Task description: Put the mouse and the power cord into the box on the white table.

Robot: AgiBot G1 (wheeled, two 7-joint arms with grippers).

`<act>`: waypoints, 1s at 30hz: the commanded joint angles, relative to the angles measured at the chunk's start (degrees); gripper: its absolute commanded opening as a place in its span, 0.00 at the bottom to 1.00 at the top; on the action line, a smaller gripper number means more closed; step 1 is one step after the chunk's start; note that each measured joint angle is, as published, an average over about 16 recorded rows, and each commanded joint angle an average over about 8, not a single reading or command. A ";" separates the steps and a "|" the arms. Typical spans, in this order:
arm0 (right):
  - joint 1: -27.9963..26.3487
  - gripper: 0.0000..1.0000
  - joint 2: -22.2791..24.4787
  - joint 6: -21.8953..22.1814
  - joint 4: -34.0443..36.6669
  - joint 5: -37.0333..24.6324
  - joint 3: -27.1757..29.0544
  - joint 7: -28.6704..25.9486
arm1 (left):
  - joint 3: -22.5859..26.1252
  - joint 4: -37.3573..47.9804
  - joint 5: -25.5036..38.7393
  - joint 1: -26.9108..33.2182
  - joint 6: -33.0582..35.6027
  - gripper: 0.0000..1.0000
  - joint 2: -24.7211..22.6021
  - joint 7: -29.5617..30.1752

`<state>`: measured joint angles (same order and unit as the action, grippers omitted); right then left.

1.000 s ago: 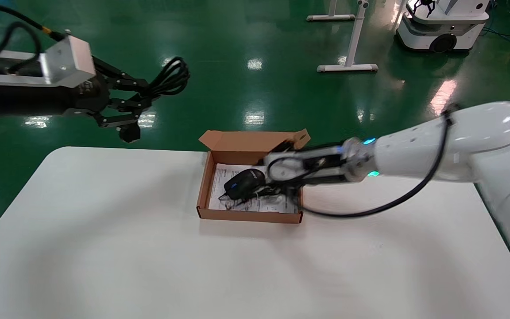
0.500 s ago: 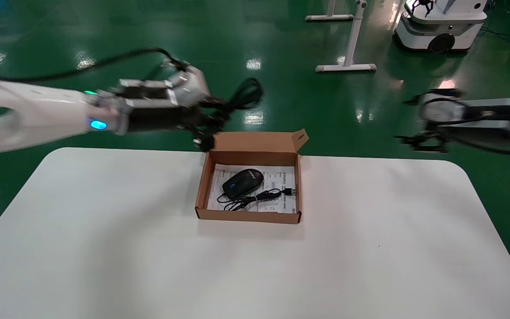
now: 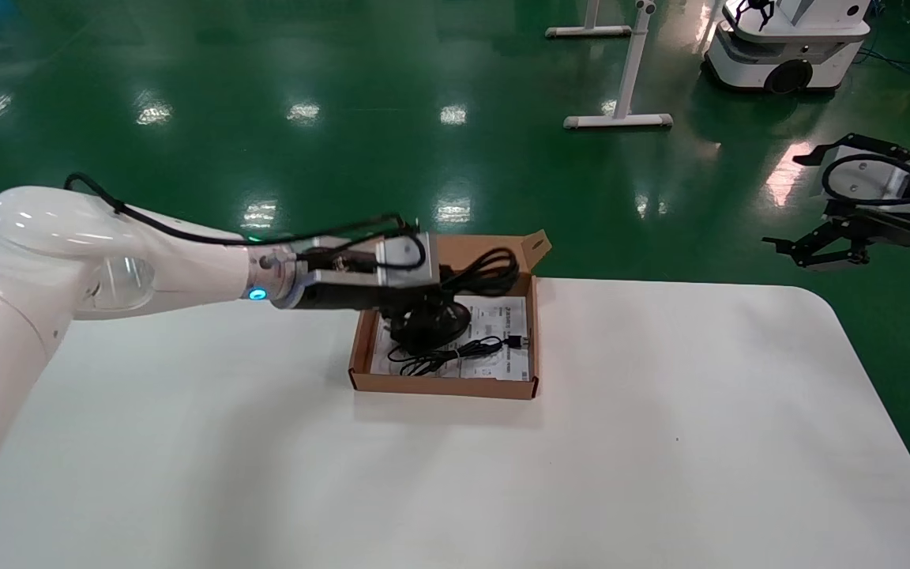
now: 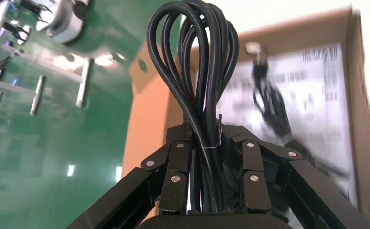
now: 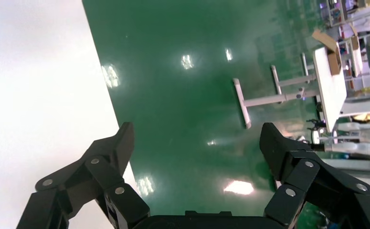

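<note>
The brown box (image 3: pixel 443 386) lies open on the white table (image 3: pixel 660 442), its flap standing up at the back. My left gripper (image 3: pixel 445 291) hovers over the box's back left part, shut on the coiled power cord (image 3: pixel 489 267). In the left wrist view the power cord's loops (image 4: pixel 197 62) stick out past the gripper (image 4: pixel 206 140) above the box (image 4: pixel 144 119). The mouse (image 3: pixel 457 318) is mostly hidden under that gripper; its thin bundled cable (image 3: pixel 439 359) lies on the printed sheet. My right gripper (image 3: pixel 799 249) hangs open off the table's far right corner.
A white wheeled robot base (image 3: pixel 787 47) and white stand legs (image 3: pixel 621 118) are on the green floor beyond the table. In the right wrist view the right gripper (image 5: pixel 197 138) is over green floor beside the table edge (image 5: pixel 39 86).
My left arm swung right and down, carrying the power cord from beyond the table's far left to above the box. My right arm pulled out of the box, leaving the mouse inside, and drew away right.
</note>
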<state>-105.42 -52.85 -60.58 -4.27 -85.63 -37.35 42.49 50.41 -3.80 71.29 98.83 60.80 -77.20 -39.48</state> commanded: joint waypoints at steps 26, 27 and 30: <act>5.03 1.00 1.27 -3.45 -5.87 7.55 4.14 -6.17 | -1.47 -11.68 -0.23 -5.54 1.00 1.00 5.55 5.85; 5.77 1.00 1.58 -3.87 -7.07 8.24 4.47 -7.07 | -2.11 -12.81 -0.80 -6.16 1.46 1.00 6.26 6.71; 7.97 1.00 2.52 -5.09 -10.67 10.30 5.44 -9.73 | -4.01 -16.17 -2.49 -7.99 2.84 1.00 8.38 9.27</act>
<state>-97.46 -50.34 -65.66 -14.92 -75.34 -31.92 32.77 46.41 -19.95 68.81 90.84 63.64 -68.83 -30.22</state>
